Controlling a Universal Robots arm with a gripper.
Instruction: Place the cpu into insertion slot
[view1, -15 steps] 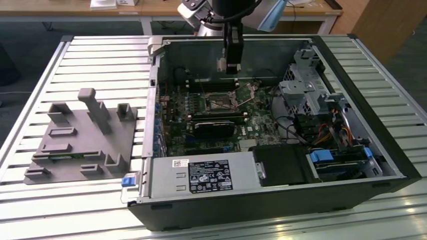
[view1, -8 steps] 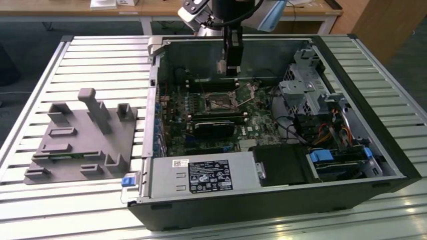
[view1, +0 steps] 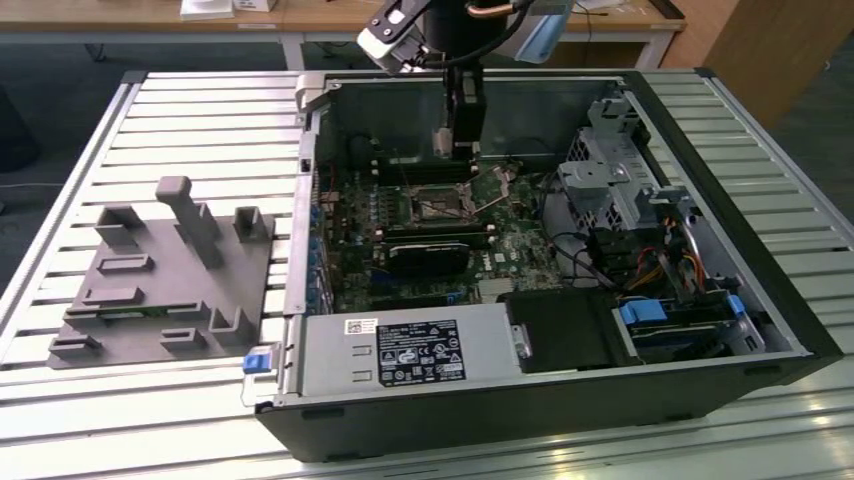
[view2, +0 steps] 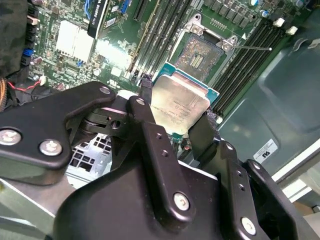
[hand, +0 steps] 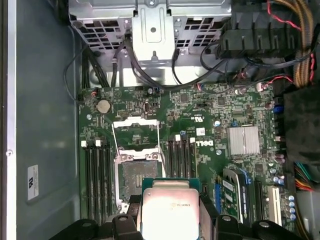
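My gripper (view2: 176, 111) is shut on the cpu (view2: 180, 102), a flat square chip with a silvery-beige face, held by its edges between the two black fingers (view2: 145, 90). In the first wrist view the cpu (hand: 170, 207) hangs above the motherboard, just beside the insertion slot (hand: 134, 175), overlapping its near corner. The insertion slot (view2: 202, 50) is a dark square socket, and its metal bracket (hand: 135, 125) is flipped open. In the exterior view the gripper (view1: 461, 142) reaches down into the open computer case, a little beyond the insertion slot (view1: 438, 207).
Long black memory strips (hand: 180, 157) flank the socket on both sides. A black card (view1: 427, 255) lies in front of it, a metal drive cage (view1: 607, 190) and cables (view1: 667, 265) to the exterior view's right. A grey fixture (view1: 160, 270) stands outside the case.
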